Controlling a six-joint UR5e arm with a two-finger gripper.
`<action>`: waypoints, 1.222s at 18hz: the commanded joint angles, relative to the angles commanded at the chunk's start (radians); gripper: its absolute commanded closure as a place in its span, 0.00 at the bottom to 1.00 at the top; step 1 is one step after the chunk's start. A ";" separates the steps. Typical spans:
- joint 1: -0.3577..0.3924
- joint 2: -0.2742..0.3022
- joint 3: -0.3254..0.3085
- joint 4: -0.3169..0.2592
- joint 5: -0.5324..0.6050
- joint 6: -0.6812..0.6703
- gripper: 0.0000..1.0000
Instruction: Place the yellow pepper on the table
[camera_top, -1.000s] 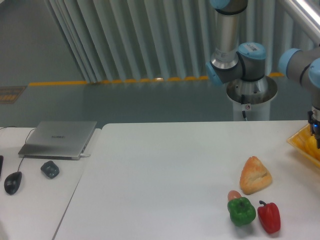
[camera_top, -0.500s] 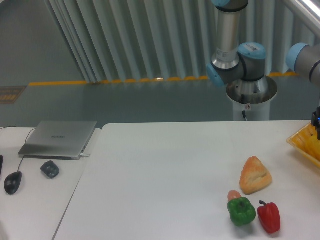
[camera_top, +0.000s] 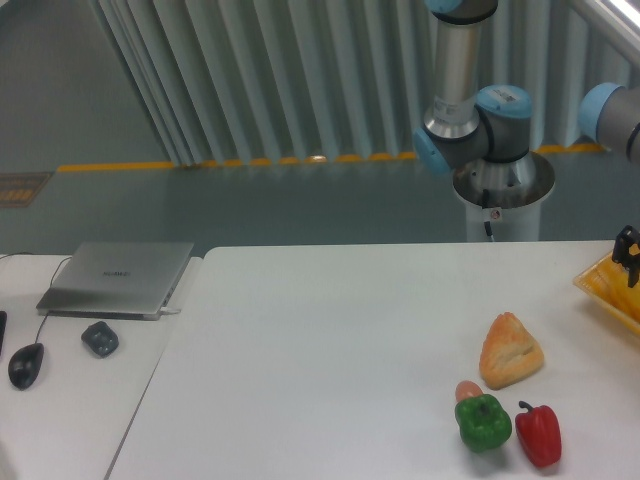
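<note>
Black two-finger gripper (camera_top: 627, 247) at 3 o'clock edge, over yellow plastic basket (camera_top: 604, 287) on large white smooth counter (camera_top: 330, 350); opening impossible to tell. Yellow pepper unseen.

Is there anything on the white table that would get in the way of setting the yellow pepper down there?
Only in part. The bread piece, green pepper and red pepper crowd the table's right front; the rest looks bare. The yellow pepper itself isn't clearly visible by the gripper.
</note>
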 joint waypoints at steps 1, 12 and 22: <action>0.015 0.005 0.002 -0.002 0.000 -0.026 0.00; 0.031 0.006 -0.014 -0.012 0.003 -0.353 0.00; 0.013 -0.026 -0.046 -0.047 -0.009 -0.447 0.00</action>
